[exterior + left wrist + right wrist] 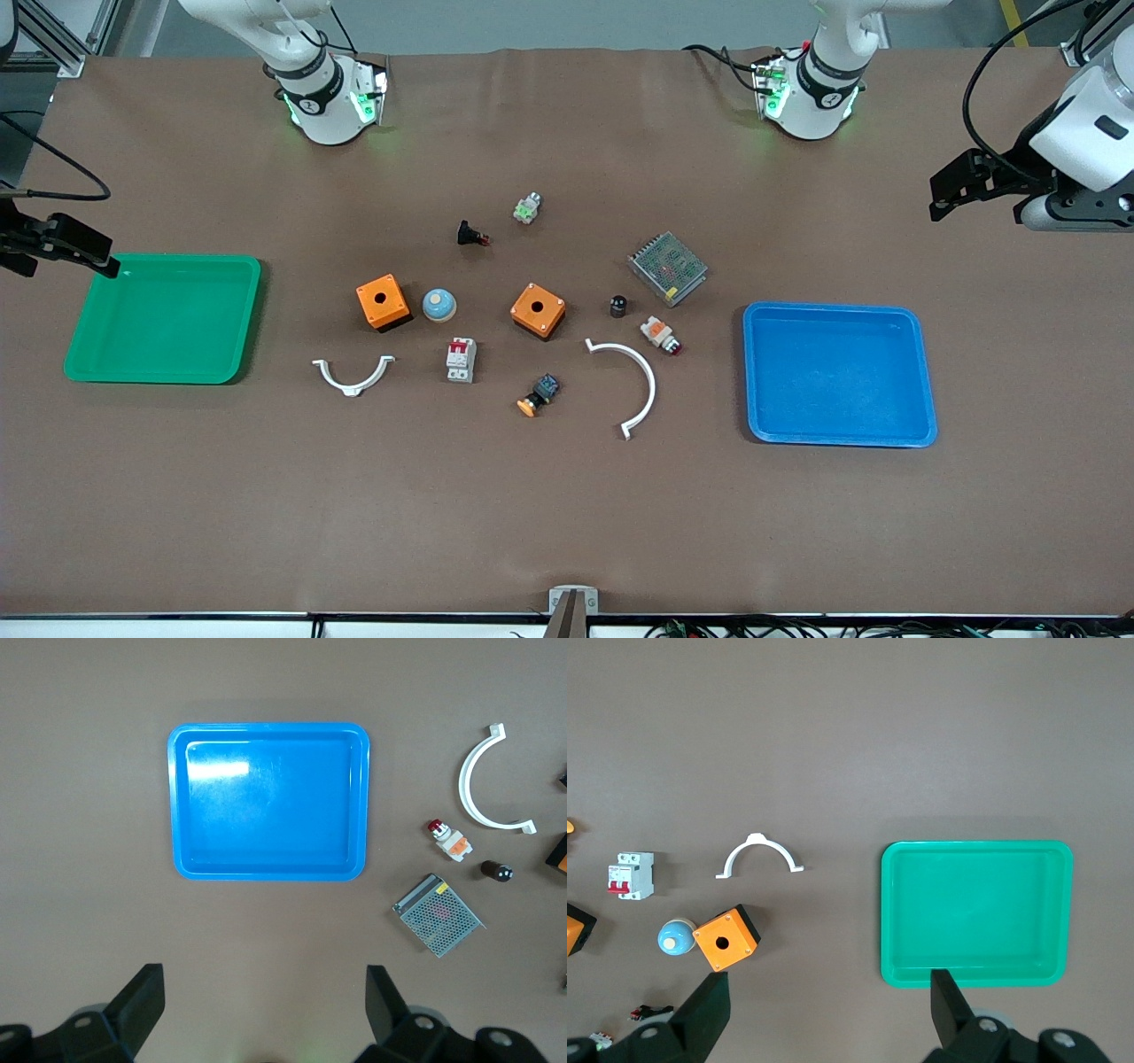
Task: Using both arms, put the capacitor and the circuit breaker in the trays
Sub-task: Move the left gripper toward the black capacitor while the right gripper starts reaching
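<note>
1. Black-fingered left gripper [941,190] hung spread and empty over the table's left-arm end; right gripper [97,260] over the green tray [89,368].
2. Left wrist: capacitor [496,871], black, shiny-topped, beside the mesh box [438,914].
3. Right wrist: fingers [704,1014] parted; circuit breaker [631,875], white-grey, red levers, near the clamp [759,853].

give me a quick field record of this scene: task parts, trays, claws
capacitor: on the table between the metal mesh box and an orange box, untouched
circuit breaker: lying on the table, nearer the front camera than the blue dome
blue tray: toward the left arm's end, nothing in it
green tray: toward the right arm's end, nothing in it
left claw: open, holding nothing, beside the blue tray
right claw: open, holding nothing, over the green tray's edge
</note>
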Robot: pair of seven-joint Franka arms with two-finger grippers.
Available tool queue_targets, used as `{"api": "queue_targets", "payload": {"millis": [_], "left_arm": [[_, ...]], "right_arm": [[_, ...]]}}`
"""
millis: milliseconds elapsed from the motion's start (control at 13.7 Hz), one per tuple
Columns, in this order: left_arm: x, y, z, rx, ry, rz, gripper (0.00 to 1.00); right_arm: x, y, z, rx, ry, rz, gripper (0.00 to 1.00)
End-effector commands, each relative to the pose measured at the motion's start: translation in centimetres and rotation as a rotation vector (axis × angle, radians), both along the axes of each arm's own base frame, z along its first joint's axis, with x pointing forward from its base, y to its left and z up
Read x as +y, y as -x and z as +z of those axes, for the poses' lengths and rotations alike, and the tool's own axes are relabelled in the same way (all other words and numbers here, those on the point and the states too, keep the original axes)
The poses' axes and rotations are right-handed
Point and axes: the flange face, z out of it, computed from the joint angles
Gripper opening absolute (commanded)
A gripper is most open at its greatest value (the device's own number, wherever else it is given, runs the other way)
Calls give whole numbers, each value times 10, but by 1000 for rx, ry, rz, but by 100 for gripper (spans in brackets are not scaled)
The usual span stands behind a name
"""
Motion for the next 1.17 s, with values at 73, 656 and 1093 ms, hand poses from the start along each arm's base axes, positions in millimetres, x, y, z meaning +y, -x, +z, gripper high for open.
{"api": "queue_targets", "payload": {"millis": [73, 656, 1093], "left_arm": [[5, 1, 3, 15, 1, -8, 100], [-103, -27, -89, 119, -12, -12, 100], [-265, -19, -203, 100, -18, 222, 100]], "right_arm": [[-1, -2, 4, -7, -1, 0, 100], [10, -1, 5, -1, -4, 9, 100], [56, -19, -32, 53, -75, -40, 100]]}}
